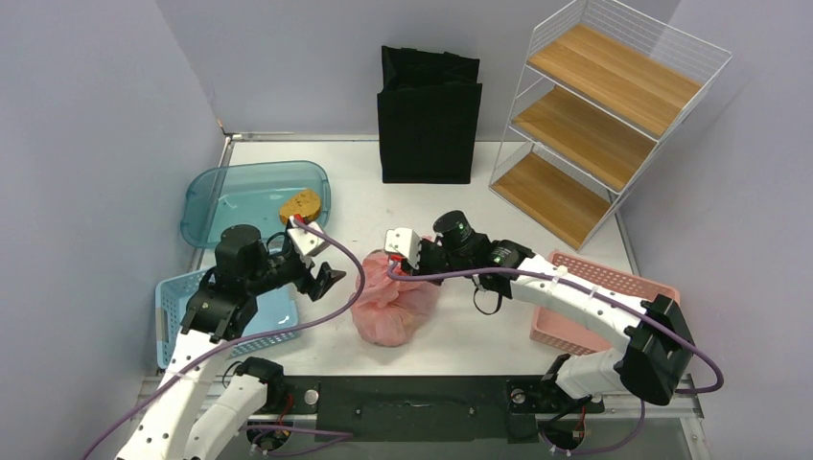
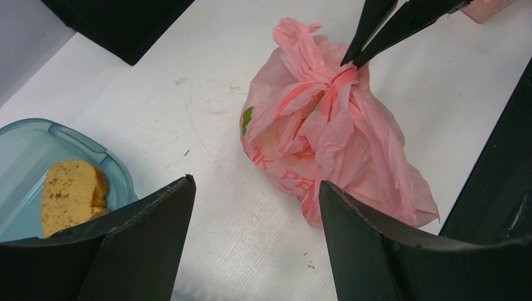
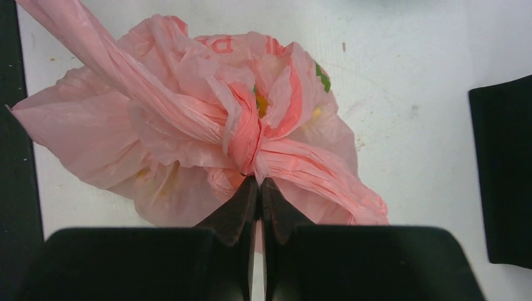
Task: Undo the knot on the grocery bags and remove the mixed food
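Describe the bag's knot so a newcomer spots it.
In front of the black tote lies a pink bag. Its knot is the tight twisted band where the handles cross, denser pink than the crinkles around, at the tips of the shut right gripper.

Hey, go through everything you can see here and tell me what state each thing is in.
Pink bag, tied shut, lying on the table.
Knot, tied, pinched by the right gripper.
Right gripper, shut on the knot.
Left gripper, open, holding nothing.
Black tote, standing upright.
Blue tub, holding a brown slice.
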